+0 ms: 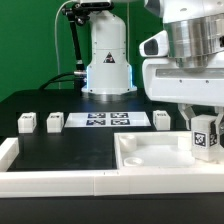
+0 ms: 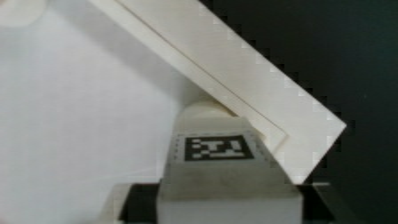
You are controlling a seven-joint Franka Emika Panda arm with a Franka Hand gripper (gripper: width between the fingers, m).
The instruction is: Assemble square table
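Observation:
The square table top (image 1: 150,160) lies at the front right in the exterior view, a white tray with a raised rim. My gripper (image 1: 204,124) is shut on one white tagged leg (image 1: 205,137) and holds it upright over the top's near right corner. In the wrist view the leg (image 2: 217,150) sits between my dark fingers (image 2: 134,198), with my gripper (image 2: 217,203) just above the corner rim (image 2: 267,95). Three more legs (image 1: 27,122) (image 1: 54,122) (image 1: 162,120) stand in a row on the black table behind the top.
The marker board (image 1: 108,120) lies flat between the loose legs. A low white border rail (image 1: 30,170) runs along the front and the exterior view's left. The robot's base (image 1: 108,60) stands at the back with cables beside it.

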